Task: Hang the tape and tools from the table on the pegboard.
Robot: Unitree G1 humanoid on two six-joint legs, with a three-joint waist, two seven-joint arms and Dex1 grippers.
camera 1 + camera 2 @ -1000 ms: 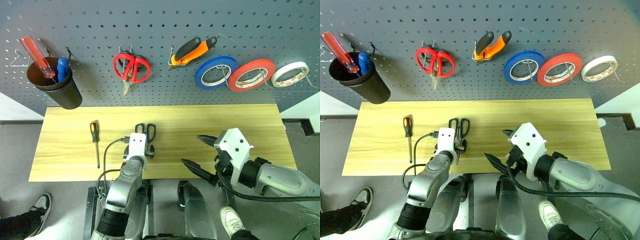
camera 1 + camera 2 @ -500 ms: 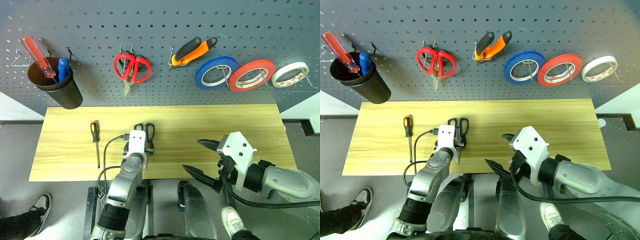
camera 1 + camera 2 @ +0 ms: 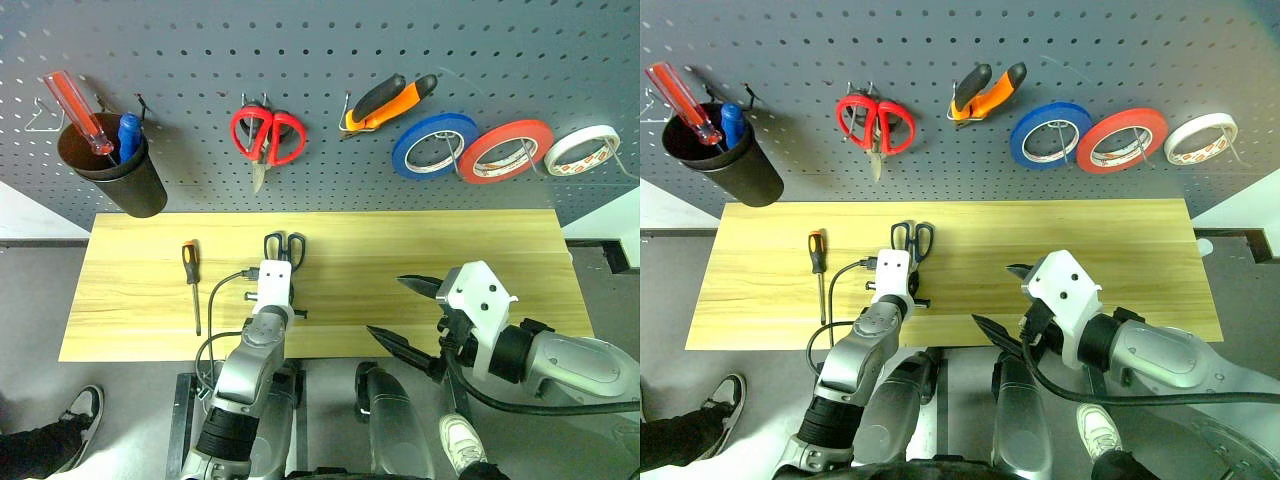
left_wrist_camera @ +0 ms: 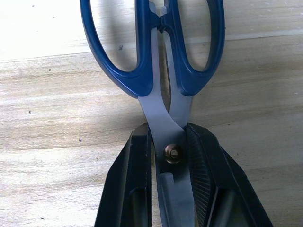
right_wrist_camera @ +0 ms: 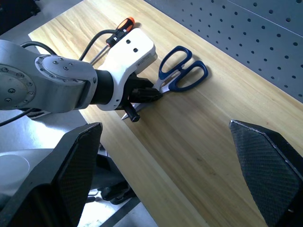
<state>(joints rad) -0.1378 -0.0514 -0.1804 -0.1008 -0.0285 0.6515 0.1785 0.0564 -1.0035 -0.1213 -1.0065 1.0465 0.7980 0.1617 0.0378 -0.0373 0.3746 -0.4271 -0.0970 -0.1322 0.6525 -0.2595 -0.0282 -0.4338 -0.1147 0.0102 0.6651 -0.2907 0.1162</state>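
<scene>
Blue-black handles first: the scissors (image 4: 163, 71) lie flat on the table (image 3: 480, 250), a little left of its middle, handles toward the far side and blades pointing back at me. My left gripper (image 4: 171, 156) is clamped on them right at the pivot screw; in the left wrist view I see both black fingers (image 4: 135, 179) pressed against the blades on either side. The scissors rest on the wood, not lifted.

Left of them, apart from the gripper, lies the small screwdriver (image 3: 189, 275) with its orange handle at the far end and its shaft running toward the near edge. A black cable (image 3: 222, 290) loops over the wood between the screwdriver and my left wrist.

My right gripper (image 3: 405, 315) hangs over the near edge of the table, right of centre, with its two fingers spread wide and nothing between them. In the right wrist view I look between those fingers across the wood to the left gripper and the scissors.

On the pegboard (image 3: 320, 60) beyond the far edge I see the pliers (image 3: 388, 100) with orange-and-black handles hanging on a hook, just right of the red-handled scissors (image 3: 265, 135). Further right hang the blue roll (image 3: 433, 144), then the red tape (image 3: 505, 150), then the white roll (image 3: 582, 148), side by side. At the far left, the black cup (image 3: 115, 180) holds a long red screwdriver (image 3: 78, 110) and a blue one (image 3: 128, 135).
</scene>
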